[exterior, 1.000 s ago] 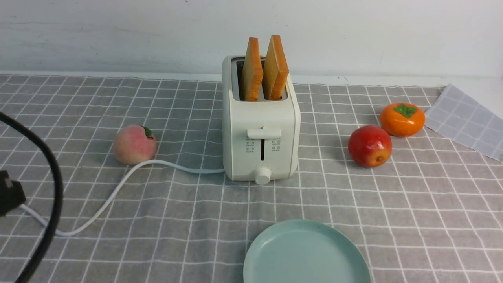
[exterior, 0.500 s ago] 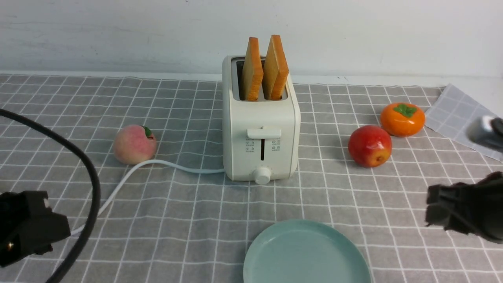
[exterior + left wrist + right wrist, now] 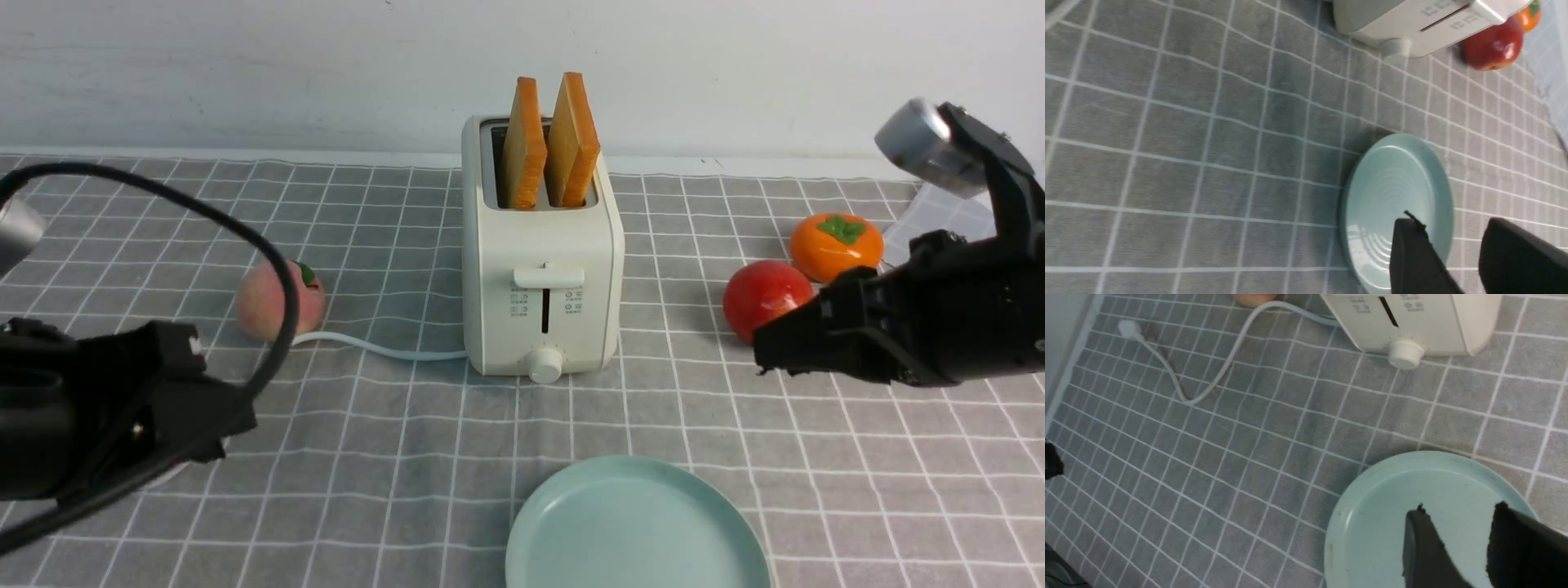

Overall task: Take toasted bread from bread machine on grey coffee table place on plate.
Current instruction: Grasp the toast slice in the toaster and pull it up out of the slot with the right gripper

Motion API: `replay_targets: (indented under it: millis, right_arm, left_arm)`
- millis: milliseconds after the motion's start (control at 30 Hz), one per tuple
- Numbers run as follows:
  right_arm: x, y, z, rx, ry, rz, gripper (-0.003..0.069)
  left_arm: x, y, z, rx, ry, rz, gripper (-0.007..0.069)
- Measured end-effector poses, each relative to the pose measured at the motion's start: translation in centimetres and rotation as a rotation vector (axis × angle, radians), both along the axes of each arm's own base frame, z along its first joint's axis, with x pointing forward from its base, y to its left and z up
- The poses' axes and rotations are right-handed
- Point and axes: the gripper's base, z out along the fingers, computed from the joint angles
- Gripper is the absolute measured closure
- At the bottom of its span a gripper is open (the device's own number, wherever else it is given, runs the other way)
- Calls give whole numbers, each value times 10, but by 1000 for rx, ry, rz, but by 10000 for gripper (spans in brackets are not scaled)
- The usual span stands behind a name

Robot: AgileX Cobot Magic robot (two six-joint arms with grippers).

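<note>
The left gripper (image 3: 241, 425) and the right gripper (image 3: 763, 355) hover over the grid-checked grey coffee table (image 3: 408, 457), jaws parted moderately and empty. The toasted bread (image 3: 549, 143) stands upright in the bread machine (image 3: 539, 278), between and beyond both grippers. The plate (image 3: 637, 531) lies between them, nearer. A white wall (image 3: 245, 73) backs the table.

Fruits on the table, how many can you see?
3. A peach left of the toaster, partly behind a black cable; a red apple to the toaster's right, partly behind the right arm; an orange persimmon just beyond the apple.
</note>
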Motion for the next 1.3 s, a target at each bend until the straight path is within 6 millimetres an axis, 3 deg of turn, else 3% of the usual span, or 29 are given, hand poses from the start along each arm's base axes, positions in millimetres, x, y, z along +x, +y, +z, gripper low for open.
replay_targets:
  millis: [133,367,567,733,967,1000,1133,1200,1300]
  right_arm:
    - [-1,2,1,9,-20,26,419]
    - [0,2,2,5,-40,41,419]
    - [18,5,16,-8,-83,46,405]
    - [56,16,41,3,-148,58,342]
    - [121,59,52,11,-270,88,225]
    - [125,60,49,8,-266,87,222]
    - [175,69,29,-2,-314,6,210]
    - [184,71,25,-2,-319,-5,209]
    - [204,77,3,-15,-300,-12,209]
  left_arm:
    - [3,-5,2,-38,-32,-47,386]
    - [2,-15,4,81,-165,-207,386]
    - [-2,-29,4,114,-212,-282,386]
    - [4,-27,8,121,-269,-224,386]
    - [0,-29,5,117,-232,-266,386]
    - [0,-29,5,117,-229,-269,386]
    - [-4,-31,3,113,-195,-307,386]
    - [-4,-31,2,113,-190,-313,386]
    - [-5,-31,2,112,-181,-322,386]
